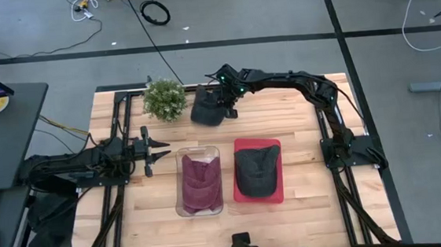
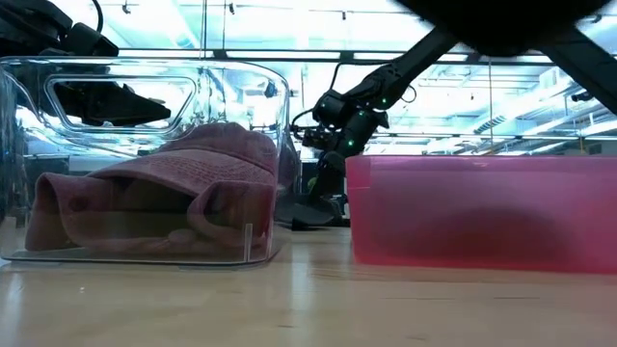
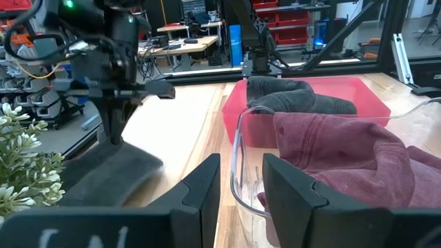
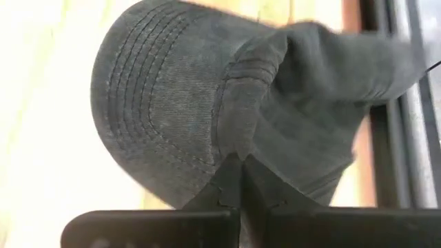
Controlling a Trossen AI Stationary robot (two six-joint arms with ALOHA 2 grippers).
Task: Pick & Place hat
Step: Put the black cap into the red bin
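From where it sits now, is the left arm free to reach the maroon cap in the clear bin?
Probably yes: the left gripper waits beside the clear bin, whose top is open, with the maroon cap uncovered.

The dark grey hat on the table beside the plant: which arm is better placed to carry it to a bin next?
The right arm. Its gripper is shut on the dark grey hat. The left gripper waits open at the clear bin, holding nothing.

Bright even overhead light; low view backlit, ceiling glare; right wrist view washed-out, table (image 4: 41, 138) overexposed, soft focus.
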